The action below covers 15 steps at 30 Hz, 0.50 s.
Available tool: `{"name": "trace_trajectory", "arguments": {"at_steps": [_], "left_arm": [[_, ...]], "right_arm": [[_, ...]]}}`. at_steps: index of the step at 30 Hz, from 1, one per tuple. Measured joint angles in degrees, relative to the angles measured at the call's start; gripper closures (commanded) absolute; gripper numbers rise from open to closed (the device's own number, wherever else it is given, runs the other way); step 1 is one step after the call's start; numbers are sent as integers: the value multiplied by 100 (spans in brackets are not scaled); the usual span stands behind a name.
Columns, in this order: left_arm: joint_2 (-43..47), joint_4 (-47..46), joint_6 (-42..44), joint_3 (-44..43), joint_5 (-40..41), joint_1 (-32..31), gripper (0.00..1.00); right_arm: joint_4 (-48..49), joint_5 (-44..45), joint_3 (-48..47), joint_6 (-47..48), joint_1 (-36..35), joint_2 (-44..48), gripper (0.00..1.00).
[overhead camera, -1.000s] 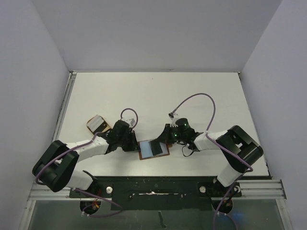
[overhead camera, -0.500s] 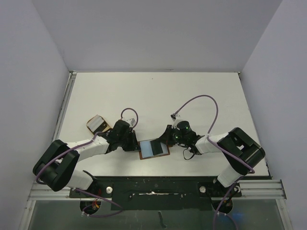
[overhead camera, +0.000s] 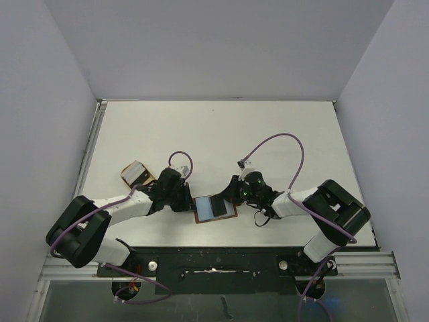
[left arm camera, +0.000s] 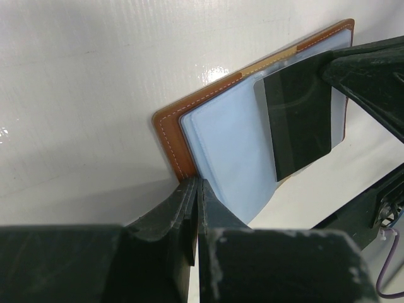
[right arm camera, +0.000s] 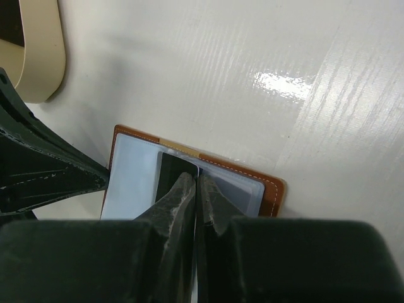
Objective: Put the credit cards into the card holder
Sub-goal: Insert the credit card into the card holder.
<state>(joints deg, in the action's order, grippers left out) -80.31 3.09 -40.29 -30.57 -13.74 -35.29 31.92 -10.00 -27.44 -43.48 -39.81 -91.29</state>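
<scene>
The card holder (overhead camera: 228, 213) lies open on the table, brown outside with pale blue sleeves (left arm camera: 233, 145). My right gripper (right arm camera: 196, 178) is shut on a dark-faced credit card (right arm camera: 172, 172), whose far end lies over the holder's (right arm camera: 273, 193) sleeves at the centre. In the left wrist view the same credit card (left arm camera: 302, 123) slants across the blue sleeve. My left gripper (left arm camera: 197, 183) is shut, its tips against the holder's left edge, near its middle. Whether it pinches the edge does not show. From above, the left gripper (overhead camera: 190, 202) and right gripper (overhead camera: 230, 196) flank the holder.
A tan rounded dish (overhead camera: 127, 176) sits left of the holder beside my left arm, with a pale card in it. Its rim (right arm camera: 44, 60) shows in the right wrist view. The table's near edge rail (overhead camera: 214, 258) runs just below both arms.
My right arm's elbow has drifted right and lower, but its gripper has stayed at the holder. The left arm and the holder have stayed put.
</scene>
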Motion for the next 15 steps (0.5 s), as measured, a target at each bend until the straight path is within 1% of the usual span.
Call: {"name": "trace_trajectory", "arguments": {"at_steps": [11, 13, 15], "left_arm": [[26, -44, -116, 46, 9, 0, 98], [35, -79, -136, 70, 11, 0, 98], [42, -101, -149, 83, 15, 0, 98]], "right_arm": [[164, 719, 59, -144, -437, 0, 100], [146, 772, 61, -245, -455, 0, 95], [125, 787, 61, -350, -455, 2, 85]]}}
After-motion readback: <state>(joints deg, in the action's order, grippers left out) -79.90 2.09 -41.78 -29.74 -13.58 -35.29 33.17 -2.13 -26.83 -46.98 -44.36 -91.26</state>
